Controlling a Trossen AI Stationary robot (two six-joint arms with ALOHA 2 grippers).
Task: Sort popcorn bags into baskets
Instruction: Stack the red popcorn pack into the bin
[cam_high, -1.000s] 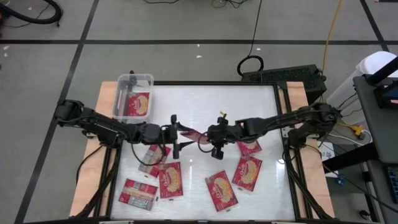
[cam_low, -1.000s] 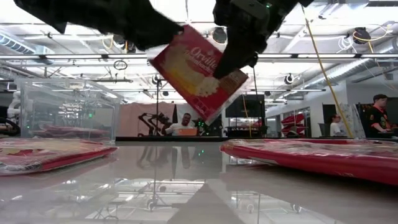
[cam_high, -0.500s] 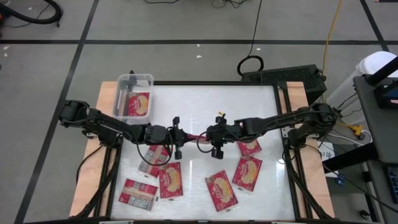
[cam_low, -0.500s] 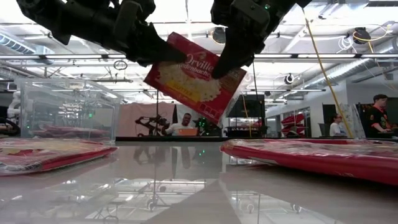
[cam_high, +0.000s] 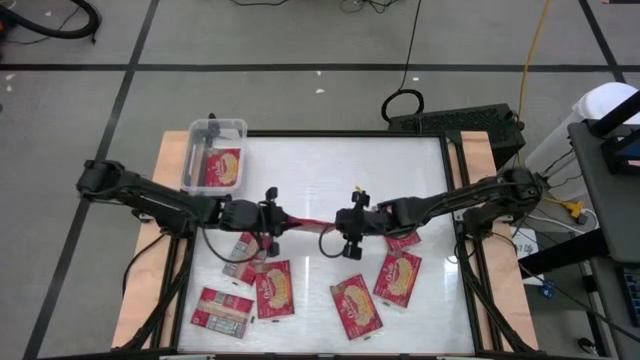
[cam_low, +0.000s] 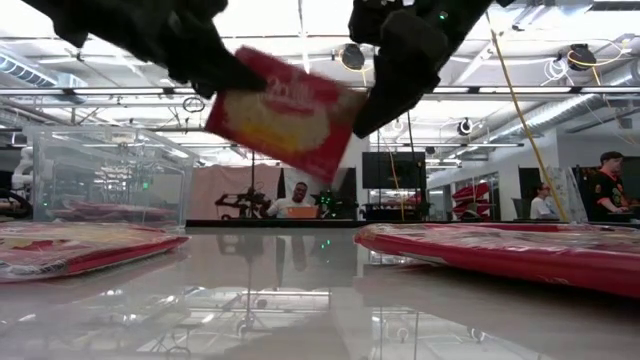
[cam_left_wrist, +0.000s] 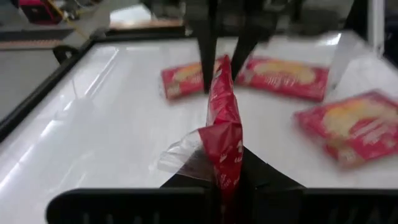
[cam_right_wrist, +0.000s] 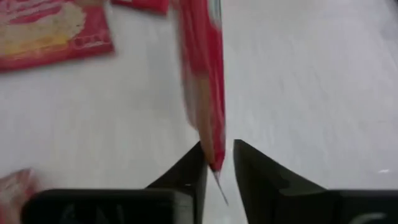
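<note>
Red popcorn bag (cam_high: 303, 219) held edge-on above the surface mid-handover, well apart from the clear basket (cam_high: 214, 153), pinched by left end effector (cam_high: 274, 219) while right end effector (cam_high: 342, 222) looks parted; next likely carrying it to that basket.

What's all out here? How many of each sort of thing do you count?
Flat red popcorn bags: 8 in view (1 in the bin, 1 held in the air, 6 lying loose)
Small clear plastic bin: 1
Total: 9
</note>
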